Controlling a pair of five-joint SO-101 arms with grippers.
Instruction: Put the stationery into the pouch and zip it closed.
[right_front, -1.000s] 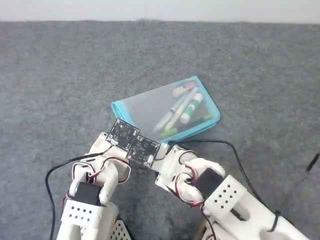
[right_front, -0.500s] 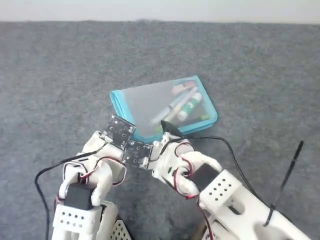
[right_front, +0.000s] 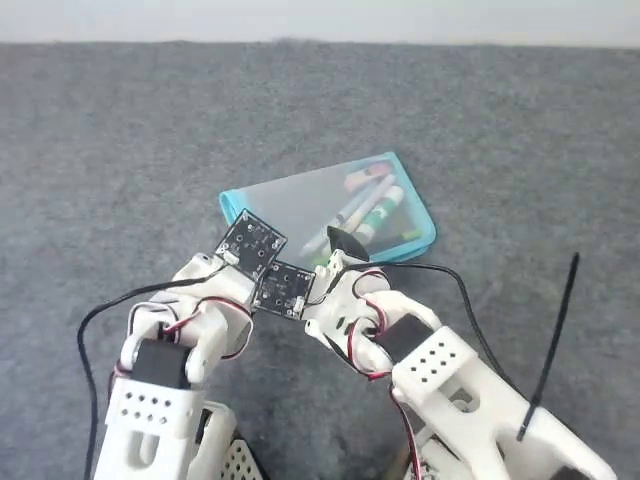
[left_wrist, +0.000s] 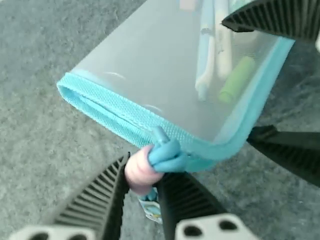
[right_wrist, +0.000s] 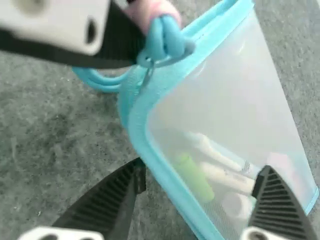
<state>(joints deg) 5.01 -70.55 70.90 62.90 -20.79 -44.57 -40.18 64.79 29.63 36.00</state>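
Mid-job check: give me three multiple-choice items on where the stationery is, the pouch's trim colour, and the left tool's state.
1. Where is the stationery?
A) scattered outside
B) inside the pouch
C) stacked on top of it

2. What colour is the pouch's trim?
A) teal
B) red
C) black

3. The left tool is:
A) open, holding nothing
B) shut on a pen
C) shut on the zipper pull

Answers:
1. B, the pens and markers show through the pouch's clear face.
2. A, the fabric border is teal in every view.
3. C, the pull sits pinched in it at the pouch's corner.
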